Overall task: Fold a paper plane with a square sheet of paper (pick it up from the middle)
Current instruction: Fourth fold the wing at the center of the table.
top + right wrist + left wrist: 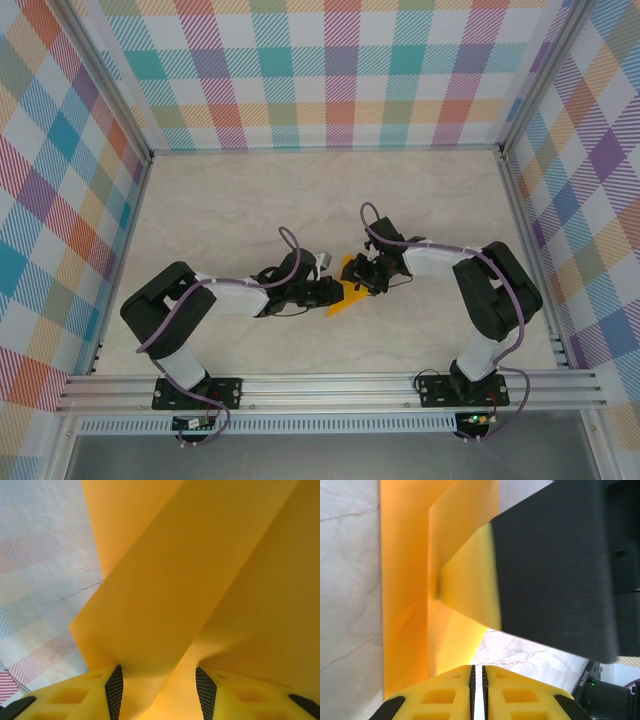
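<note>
From above I see the two arms meeting in the middle of the table [300,200], a little toward the near side. The square sheet of paper [349,297] lies there between the left gripper [338,293] and the right gripper [362,278]. The grippers cover most of it, so only a small orange-yellow part shows from above. In the left wrist view the sheet [405,580] is partly folded, with one flap standing up from the flat part along a straight crease. The black outer side of the right gripper stands in front of that flap and hides its right portion. The left gripper [479,690] has its jaws almost together, with only a thin bright slit between the pads. I cannot tell if any paper edge is caught there. In the right wrist view the jaws stand well apart and both fingertips [114,690] touch the paper [200,580], which dents slightly at each tip. Around the work area are the checked walls [330,70] on the left, right and far sides. A metal rail [330,385] runs along the near edge, and a purple cable [287,236] loops over the left arm.
</note>
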`<control>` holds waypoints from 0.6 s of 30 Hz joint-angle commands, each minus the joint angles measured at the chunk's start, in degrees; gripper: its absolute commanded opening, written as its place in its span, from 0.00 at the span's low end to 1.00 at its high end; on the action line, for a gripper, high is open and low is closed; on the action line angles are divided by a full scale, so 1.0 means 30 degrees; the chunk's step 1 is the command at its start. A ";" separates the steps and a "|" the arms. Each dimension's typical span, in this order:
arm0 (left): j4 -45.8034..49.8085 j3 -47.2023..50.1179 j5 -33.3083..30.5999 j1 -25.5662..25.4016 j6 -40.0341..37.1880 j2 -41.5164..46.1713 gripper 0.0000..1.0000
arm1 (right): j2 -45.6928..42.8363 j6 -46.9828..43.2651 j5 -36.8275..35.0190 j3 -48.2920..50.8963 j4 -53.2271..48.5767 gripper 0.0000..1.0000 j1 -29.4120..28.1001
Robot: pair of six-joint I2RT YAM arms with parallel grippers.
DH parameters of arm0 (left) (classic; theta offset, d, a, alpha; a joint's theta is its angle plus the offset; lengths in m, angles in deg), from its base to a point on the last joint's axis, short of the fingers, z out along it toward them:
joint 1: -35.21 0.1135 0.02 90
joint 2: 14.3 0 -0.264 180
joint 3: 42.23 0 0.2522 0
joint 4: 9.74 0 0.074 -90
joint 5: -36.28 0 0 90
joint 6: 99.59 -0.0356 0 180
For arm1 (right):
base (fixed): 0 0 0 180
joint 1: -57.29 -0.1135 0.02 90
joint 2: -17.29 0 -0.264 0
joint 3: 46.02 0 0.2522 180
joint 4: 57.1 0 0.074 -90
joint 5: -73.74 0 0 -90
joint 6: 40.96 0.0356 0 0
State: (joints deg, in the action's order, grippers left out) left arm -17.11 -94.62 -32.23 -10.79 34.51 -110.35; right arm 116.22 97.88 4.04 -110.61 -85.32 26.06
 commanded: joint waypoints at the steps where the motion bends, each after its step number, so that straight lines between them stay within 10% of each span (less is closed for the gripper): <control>1: 0.0997 -0.0540 -0.0506 -0.0100 -0.0299 -0.0283 0.13 | 0.1006 0.0134 -0.2220 0.0303 -0.2285 0.47 0.0087; 18: 0.1617 -0.0744 -0.0852 -0.0111 -0.0338 -0.0980 0.08 | 0.1674 0.0214 -0.3088 -0.0023 -0.3269 0.41 0.0029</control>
State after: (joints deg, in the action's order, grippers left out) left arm -14.03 -95.43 -33.87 -10.83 34.31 -112.14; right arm 117.34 98.05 3.05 -112.27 -88.12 26.04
